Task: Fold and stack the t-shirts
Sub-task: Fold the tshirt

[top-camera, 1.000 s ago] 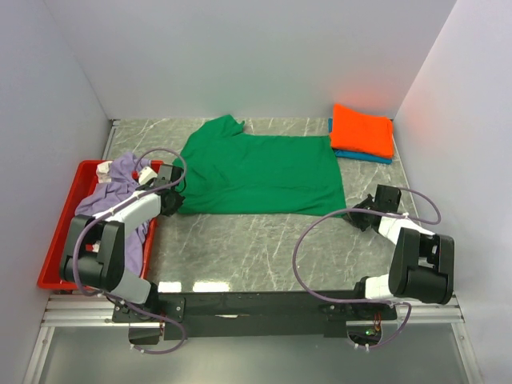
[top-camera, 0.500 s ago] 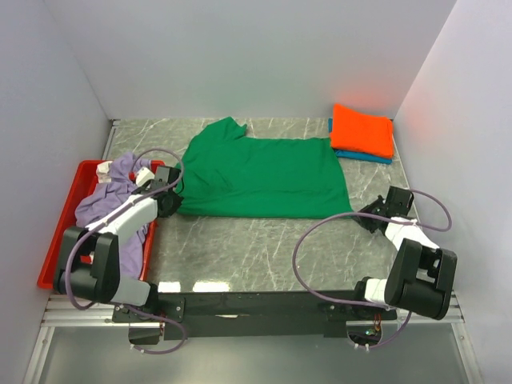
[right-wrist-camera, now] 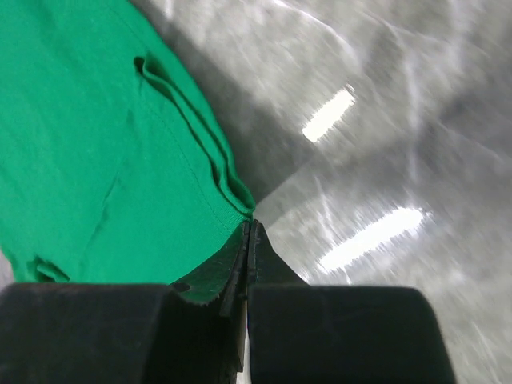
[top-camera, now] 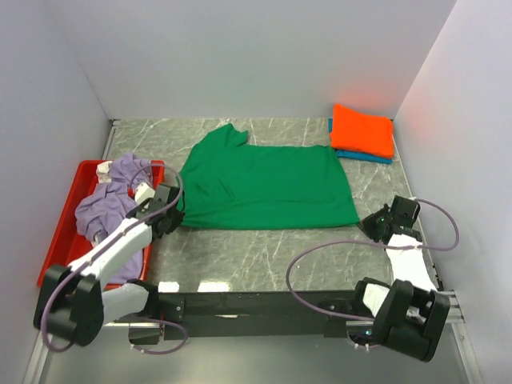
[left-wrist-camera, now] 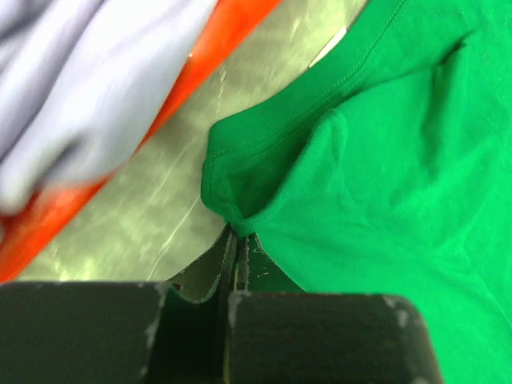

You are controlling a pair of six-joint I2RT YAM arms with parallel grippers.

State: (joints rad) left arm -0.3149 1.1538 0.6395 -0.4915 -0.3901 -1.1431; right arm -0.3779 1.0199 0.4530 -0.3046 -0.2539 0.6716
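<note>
Four t-shirts (top-camera: pixel 264 188), one tray (top-camera: pixel 58 244), two arms (top-camera: pixel 112 248).

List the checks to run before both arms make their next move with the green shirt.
1. Left jaws shut on the green t-shirt at its near left corner: ok.
2. Right jaws shut on its near right corner: ok.
3. Shirt lies spread on the table between the two grips: ok.
4. Folded orange t-shirt sits on the blue t-shirt, far right: ok.
5. Lavender t-shirt in the red tray free of the left arm: cannot tell; the arm crosses above it.
</note>
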